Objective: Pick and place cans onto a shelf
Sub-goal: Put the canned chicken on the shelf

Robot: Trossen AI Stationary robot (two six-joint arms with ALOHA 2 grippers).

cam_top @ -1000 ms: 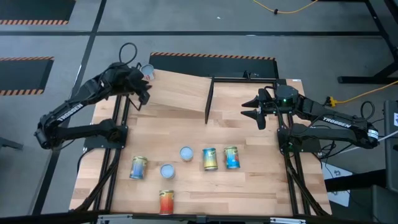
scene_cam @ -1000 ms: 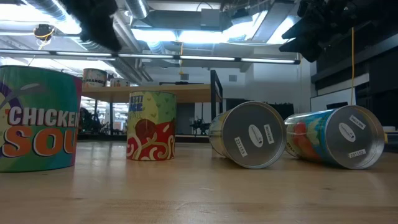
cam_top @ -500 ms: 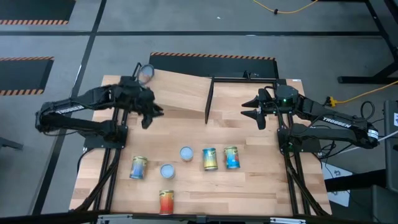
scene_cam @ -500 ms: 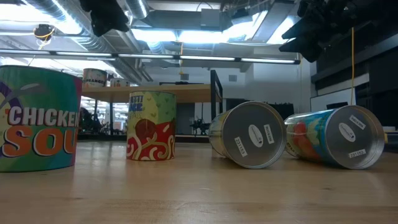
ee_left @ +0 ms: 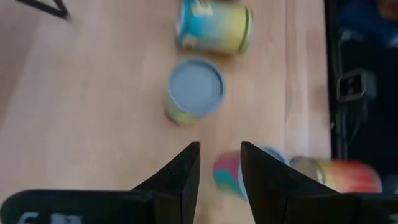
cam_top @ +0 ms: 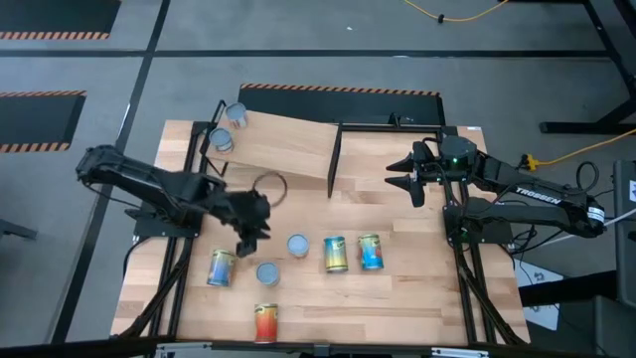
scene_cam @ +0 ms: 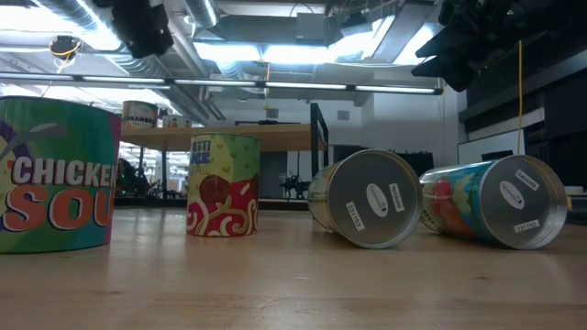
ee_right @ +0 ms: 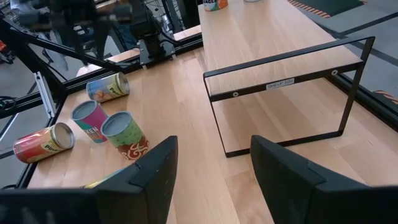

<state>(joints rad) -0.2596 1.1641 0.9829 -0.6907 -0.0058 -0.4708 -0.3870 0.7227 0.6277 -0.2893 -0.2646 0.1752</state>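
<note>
Two cans (cam_top: 236,114) (cam_top: 221,139) stand on the far left corner of the tilted plywood shelf (cam_top: 288,149). Several more cans are on the table: two upright (cam_top: 297,245) (cam_top: 266,273) and others lying on their sides (cam_top: 221,267) (cam_top: 335,254) (cam_top: 370,251) (cam_top: 265,321). My left gripper (cam_top: 246,235) is open and empty above the table, just left of the upright cans. In its wrist view (ee_left: 219,168) a grey-topped upright can (ee_left: 196,87) shows ahead of the fingers. My right gripper (cam_top: 402,179) hangs open and empty right of the shelf's black divider (cam_top: 335,159).
The shelf's black frame (ee_right: 280,68) stands to the left of my right gripper. Bare table lies between the shelf's near edge and the row of cans. In the low view, cans (scene_cam: 55,174) (scene_cam: 223,183) (scene_cam: 367,197) (scene_cam: 495,202) fill the foreground.
My left gripper has gone from the shelf's far left corner toward the table's near edge and to the right, and is now above the cans on the table. A second can now shows on the shelf where the gripper was. My right arm has kept still.
</note>
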